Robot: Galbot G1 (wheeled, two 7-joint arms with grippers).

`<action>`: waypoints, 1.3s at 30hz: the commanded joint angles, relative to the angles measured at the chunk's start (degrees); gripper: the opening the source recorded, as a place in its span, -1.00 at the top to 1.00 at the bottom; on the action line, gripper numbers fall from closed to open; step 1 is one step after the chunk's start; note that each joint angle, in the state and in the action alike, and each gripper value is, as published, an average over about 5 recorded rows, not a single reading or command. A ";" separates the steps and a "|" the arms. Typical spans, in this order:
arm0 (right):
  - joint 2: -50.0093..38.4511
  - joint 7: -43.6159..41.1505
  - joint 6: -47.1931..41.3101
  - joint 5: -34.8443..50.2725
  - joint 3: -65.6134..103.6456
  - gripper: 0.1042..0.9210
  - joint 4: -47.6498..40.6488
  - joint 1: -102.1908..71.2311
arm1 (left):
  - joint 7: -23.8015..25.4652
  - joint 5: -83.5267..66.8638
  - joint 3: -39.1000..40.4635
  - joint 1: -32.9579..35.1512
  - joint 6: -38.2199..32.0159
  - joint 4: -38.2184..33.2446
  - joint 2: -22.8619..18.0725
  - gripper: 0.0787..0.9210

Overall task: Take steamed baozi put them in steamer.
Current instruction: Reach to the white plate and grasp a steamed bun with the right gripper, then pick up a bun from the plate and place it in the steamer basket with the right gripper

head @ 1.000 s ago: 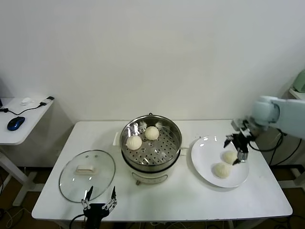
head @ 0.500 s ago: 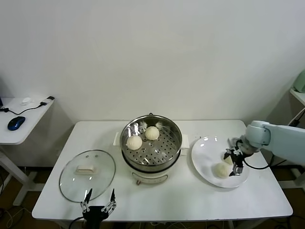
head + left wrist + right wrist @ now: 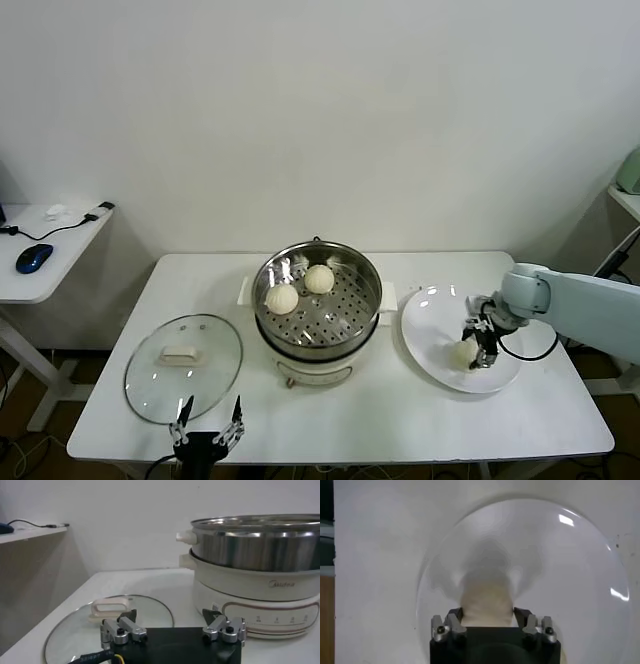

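Observation:
The steel steamer [image 3: 316, 325] stands mid-table with two cream baozi on its perforated tray, one [image 3: 282, 298] to the left and one [image 3: 319, 279] behind it. My right gripper [image 3: 482, 343] is down on the white plate [image 3: 430, 325], open, its fingers on either side of a baozi [image 3: 487, 602]. In the head view one baozi [image 3: 461, 353] shows on the plate against the gripper; a second one is hidden. My left gripper [image 3: 208, 420] is parked at the table's front edge, open and empty. It also shows in the left wrist view [image 3: 170, 624], facing the steamer [image 3: 250, 555].
The glass lid [image 3: 183, 365] with a white knob lies flat at the front left, just beyond the left gripper. A side table [image 3: 60, 240] with a mouse and cable stands further left. A wall runs behind the table.
My right gripper has come down from above the plate's far right edge onto the plate and now straddles a baozi. Only one baozi shows on the plate instead of two. The left arm is still.

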 commanded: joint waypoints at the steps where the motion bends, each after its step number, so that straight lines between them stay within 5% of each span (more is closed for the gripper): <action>1: 0.79 -4.82 3.12 1.17 -3.22 -0.39 0.54 9.39 | -0.01 0.01 0.10 0.03 0.10 -0.22 -0.04 -0.77; 17: 26.32 -19.37 32.45 8.80 -5.40 -0.39 1.62 42.73 | 0.16 1.21 1.26 0.00 0.68 -1.25 -0.08 -0.77; 25: 36.34 -16.68 42.11 -3.24 -2.60 -0.39 12.96 33.20 | 0.02 1.06 0.85 0.47 0.50 -1.49 0.28 -0.77; 39: 40.92 -12.24 45.63 -17.93 -1.84 -0.39 1.58 14.55 | -0.41 0.80 0.22 1.41 0.16 -2.37 0.30 -0.77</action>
